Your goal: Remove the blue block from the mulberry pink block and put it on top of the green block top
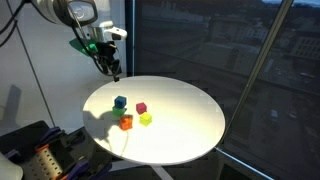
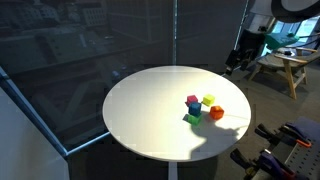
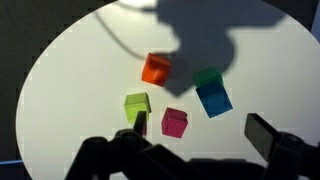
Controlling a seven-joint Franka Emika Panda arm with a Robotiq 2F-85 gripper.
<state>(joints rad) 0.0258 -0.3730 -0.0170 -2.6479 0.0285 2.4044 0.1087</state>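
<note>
White and round, your bench (image 1: 190, 110) carries five small cubes in a loose cluster, nearer the edge on the arm's side than the edge by the dark window. You have the blue block (image 3: 214, 100) on the green block (image 3: 206, 75). In the wrist view the two touch, with the green face showing just behind the blue one, and in both exterior views blue sits directly over green. The mulberry pink block (image 3: 175, 122) stands alone on the bench with nothing on top of it, near the blue block but apart from it, with bare surface between them. Just beside the pink one is a yellow cube (image 3: 137, 103), and a red-orange cube (image 3: 155, 68) lies on the other side of the cluster, near the green block. None of these three touches another cube. Your end effector (image 1: 114, 70) hangs in the air above the bench's edge on the arm's side, well apart from every cube. In the wrist view its fingers (image 3: 262, 135) are spread wide with the pink cube and the blue-on-green stack showing between them, on the bench far below, so it is released and carries nothing. Its shadow falls across the bench beyond the cubes.
</note>
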